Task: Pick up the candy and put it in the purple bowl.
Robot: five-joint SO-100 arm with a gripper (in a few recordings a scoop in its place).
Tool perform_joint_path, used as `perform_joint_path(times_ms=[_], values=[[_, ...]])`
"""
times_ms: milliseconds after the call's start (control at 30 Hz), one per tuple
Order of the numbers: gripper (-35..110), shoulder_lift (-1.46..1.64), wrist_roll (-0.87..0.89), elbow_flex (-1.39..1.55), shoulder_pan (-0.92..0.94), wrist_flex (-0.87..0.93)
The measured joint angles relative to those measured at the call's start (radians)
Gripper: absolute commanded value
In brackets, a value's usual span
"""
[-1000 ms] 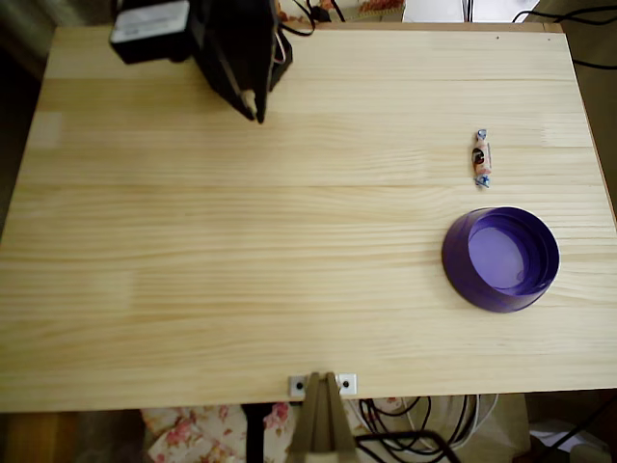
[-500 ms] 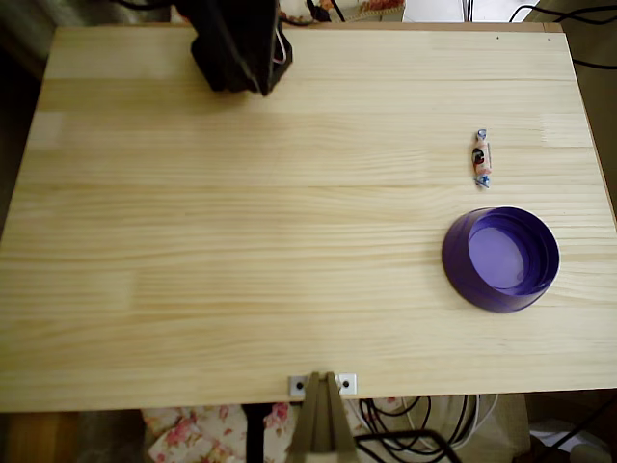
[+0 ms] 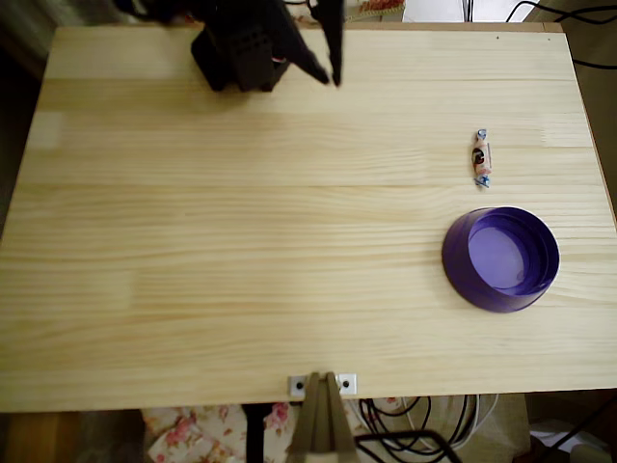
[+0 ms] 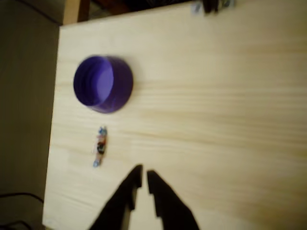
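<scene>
Purple bowl [image 3: 501,258] on pale wood table [image 3: 241,241], overhead view: upright, mouth up, ready to take a drop from above. Candy [image 3: 481,157] just beside bowl, on its far side toward table's back edge, flat on the wood, not touching the rim. Gripper [image 3: 328,72] well away from bowl, near the back edge, dark tips aimed across the boards toward the bowl's side; likely the reach toward the sweet, nothing carried.

Wrist view, somewhat blurred: bowl [image 4: 103,84] near table's left edge, candy [image 4: 100,146] just below it, lengthwise along that edge. Gripper [image 4: 143,178] below and right of candy, apart from it, fingers nearly pressed together with a thin slit between, pinching nothing, touching nothing. Wider spread probably needed before closing across the wrapper's narrow width.
</scene>
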Motion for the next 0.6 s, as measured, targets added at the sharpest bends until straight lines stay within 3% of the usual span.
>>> perform_joint_path(times_ms=[233,600], values=[[0,-0.216,0.181,-0.011,-0.153,-0.041],[3,-0.296,0.436,0.089,-0.387,-0.153]])
